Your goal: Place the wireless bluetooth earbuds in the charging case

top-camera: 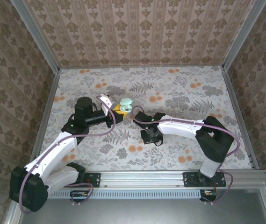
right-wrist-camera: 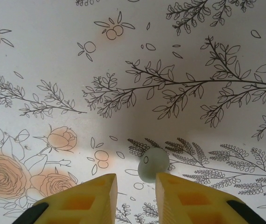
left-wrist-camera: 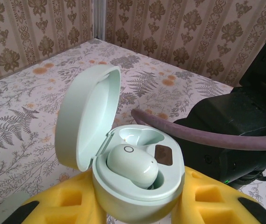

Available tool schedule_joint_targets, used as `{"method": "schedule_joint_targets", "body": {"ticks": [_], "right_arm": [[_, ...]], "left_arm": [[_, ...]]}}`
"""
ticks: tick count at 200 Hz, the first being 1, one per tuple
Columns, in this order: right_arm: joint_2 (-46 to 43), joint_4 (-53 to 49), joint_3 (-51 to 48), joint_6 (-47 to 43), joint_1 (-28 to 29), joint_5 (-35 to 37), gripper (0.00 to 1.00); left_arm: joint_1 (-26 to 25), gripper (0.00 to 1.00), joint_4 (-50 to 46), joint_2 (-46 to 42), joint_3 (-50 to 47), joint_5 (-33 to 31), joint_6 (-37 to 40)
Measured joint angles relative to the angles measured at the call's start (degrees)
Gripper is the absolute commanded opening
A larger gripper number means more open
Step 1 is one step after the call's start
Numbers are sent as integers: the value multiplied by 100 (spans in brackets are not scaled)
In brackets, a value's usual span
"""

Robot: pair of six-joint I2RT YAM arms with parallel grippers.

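Observation:
A mint-green charging case [left-wrist-camera: 142,189] stands with its lid [left-wrist-camera: 88,119] swung open to the left. My left gripper [left-wrist-camera: 140,207] is shut on it, a yellow finger [left-wrist-camera: 60,203] on each side. One mint earbud [left-wrist-camera: 133,164] sits in the near socket, and the far socket [left-wrist-camera: 140,136] is empty. From above, the case [top-camera: 125,103] is held at table centre by the left gripper [top-camera: 116,110]. A second earbud [right-wrist-camera: 154,164] lies on the table just beyond my right gripper [right-wrist-camera: 136,189], by the right finger's tip [right-wrist-camera: 170,179]. That gripper's jaws stand apart with nothing between them.
The right arm's black wrist and purple cable [left-wrist-camera: 207,135] hang close to the case's right side. The right gripper [top-camera: 150,136] points down at the floral tablecloth [top-camera: 179,93], a little right of the left gripper. Patterned walls [top-camera: 137,28] enclose the table.

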Motion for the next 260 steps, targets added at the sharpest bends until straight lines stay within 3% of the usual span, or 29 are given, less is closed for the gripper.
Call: {"method": "schedule_joint_targets", "body": {"ticks": [167, 260], "right_arm": [[304, -37, 61, -2, 0, 151, 31], [400, -42, 87, -24, 0, 151, 25]], "left_arm": [[13, 23, -83, 0, 0, -28, 39], [33, 22, -195, 0, 0, -66, 39]]}}
